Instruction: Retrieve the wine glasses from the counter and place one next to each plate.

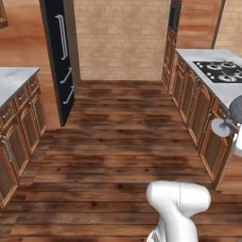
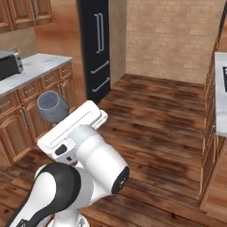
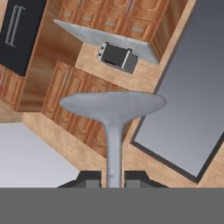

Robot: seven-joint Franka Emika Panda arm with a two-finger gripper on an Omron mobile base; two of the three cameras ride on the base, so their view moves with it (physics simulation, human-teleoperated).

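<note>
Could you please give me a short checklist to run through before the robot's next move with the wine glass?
1. End effector shut on the wine glass, fingertips on either side of the stem: ok.
2. Glass clear of the floor and cabinets, carried in the air, bowl showing beside the arm: ok.
3. Glass upright: roughly ok, though it is tilted in the base views.
4. Wooden floor ahead free of obstacles: ok.
5. Plates in sight for placing: not ok, none in these pictures.
6. Whereabouts of the second glass: cannot tell.
</note>
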